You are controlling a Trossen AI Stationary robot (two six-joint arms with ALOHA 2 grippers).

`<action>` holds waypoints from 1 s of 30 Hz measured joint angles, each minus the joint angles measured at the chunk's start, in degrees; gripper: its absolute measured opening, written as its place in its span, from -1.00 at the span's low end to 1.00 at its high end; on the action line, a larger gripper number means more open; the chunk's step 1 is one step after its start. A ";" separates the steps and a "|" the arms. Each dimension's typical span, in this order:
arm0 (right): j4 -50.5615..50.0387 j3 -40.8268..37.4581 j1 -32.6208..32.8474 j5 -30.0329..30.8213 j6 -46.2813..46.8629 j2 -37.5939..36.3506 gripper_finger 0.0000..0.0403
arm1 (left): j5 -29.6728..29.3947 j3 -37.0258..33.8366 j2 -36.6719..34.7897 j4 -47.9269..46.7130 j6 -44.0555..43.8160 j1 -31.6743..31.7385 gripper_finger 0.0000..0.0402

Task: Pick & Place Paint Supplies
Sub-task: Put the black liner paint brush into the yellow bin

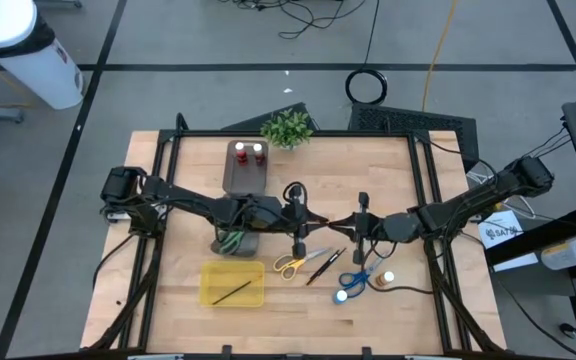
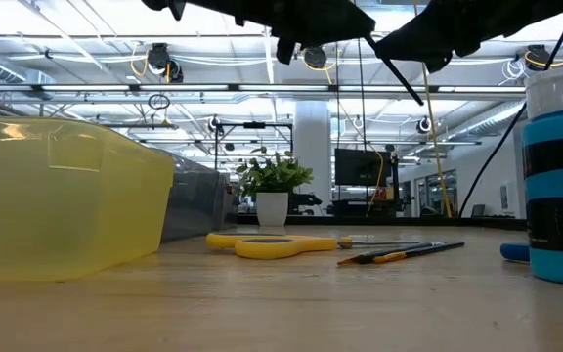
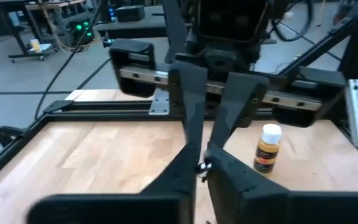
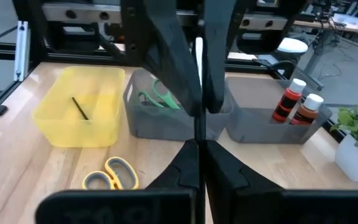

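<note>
Both grippers meet above mid-table, pinching one thin brush between them.

Your left gripper (image 1: pixel 298 222) and right gripper (image 1: pixel 360 226) are each clamped on the brush (image 4: pixel 198 93), held off the wood. Yellow scissors (image 1: pixel 290 265) and two brushes (image 1: pixel 324 266) lie below; one brush (image 1: pixel 232 291) is in your yellow tray (image 1: pixel 208 272), green scissors (image 4: pixel 157 97) in the grey organiser (image 1: pixel 230 172).

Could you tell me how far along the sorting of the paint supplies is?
Done: one brush lies in the yellow tray; the green scissors and two bottles sit in the grey organiser.
In hand: a thin brush hangs where the shut left gripper and right gripper meet.
Left: yellow scissors, blue scissors, loose brushes, white-capped bottle, blue bottle.
</note>
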 joint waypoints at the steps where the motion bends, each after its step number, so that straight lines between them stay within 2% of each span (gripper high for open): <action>1: 0.13 0.00 0.01 -0.07 -0.16 0.00 -1.00 | 1.04 0.00 0.00 0.08 -0.13 0.18 -0.90; 4: 0.05 0.00 0.01 0.09 -0.18 0.00 -0.96 | 1.60 0.00 -0.25 -1.00 -1.38 0.38 -0.89; 10: -0.80 0.07 0.01 0.13 3.41 -0.04 -0.67 | 1.29 -0.04 -7.59 -15.14 -3.59 -2.07 -0.91; 16: -1.87 0.05 -0.01 0.15 4.37 -0.02 -0.48 | -2.56 0.00 -14.52 -31.88 -7.42 -11.34 -0.91; 20: -1.34 0.04 -0.02 0.14 4.37 -0.02 -0.44 | -4.77 -0.07 -15.72 -43.63 -16.43 -20.47 -0.91; 24: -0.35 0.04 -0.03 0.13 5.04 -0.02 -0.44 | -10.09 -0.05 -16.00 -49.99 -26.07 -29.98 -0.91; 30: 0.18 0.04 -0.03 0.13 7.36 -0.02 -0.44 | -25.04 -0.07 -16.02 -57.37 -37.76 -39.97 -0.91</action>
